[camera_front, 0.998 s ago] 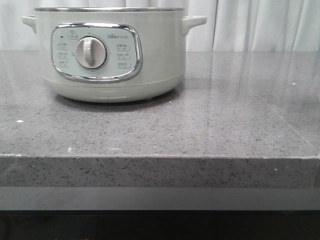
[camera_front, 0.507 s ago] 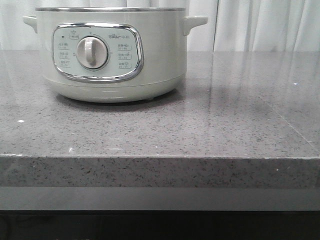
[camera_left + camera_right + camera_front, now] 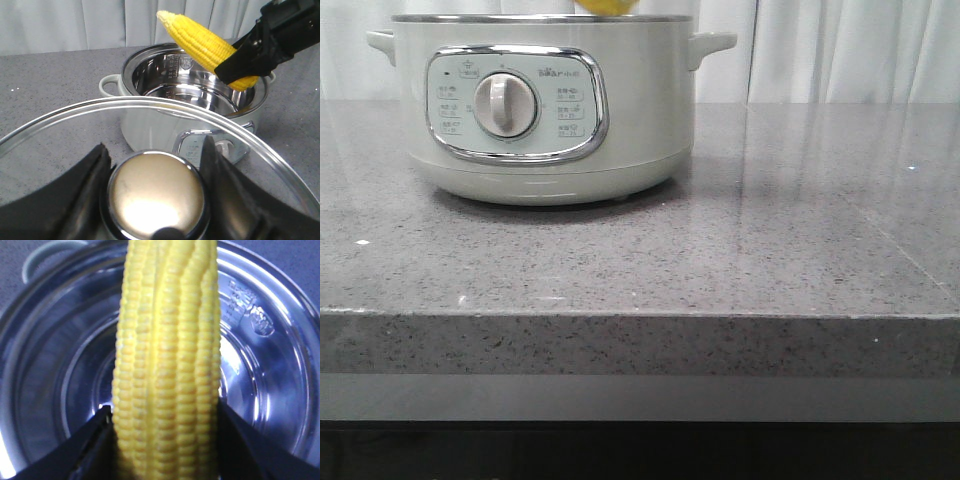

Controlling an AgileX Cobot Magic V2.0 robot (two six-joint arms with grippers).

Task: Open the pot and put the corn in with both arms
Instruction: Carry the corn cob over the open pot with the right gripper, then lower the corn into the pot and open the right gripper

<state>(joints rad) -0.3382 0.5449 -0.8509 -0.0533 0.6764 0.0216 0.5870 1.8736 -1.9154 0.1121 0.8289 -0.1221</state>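
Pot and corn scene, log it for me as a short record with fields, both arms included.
pot: pale grey-green round electric cooker, open, steel inner bowl with nothing in it
lid: glass, steel-rimmed, held off the pot by its metal knob
left gripper: shut on the knob
corn: bright yellow cob, tilted above the pot opening
right gripper: shut on the corn
counter: grey speckled stone

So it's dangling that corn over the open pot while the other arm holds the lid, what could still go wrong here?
Two things, I think. The corn is pinched near one end by the right end effector and hangs tilted over the pot, so on release it might strike the steel rim and tumble outside. The left end effector holds the glass lid only by its smooth round knob, which could slip or swing.
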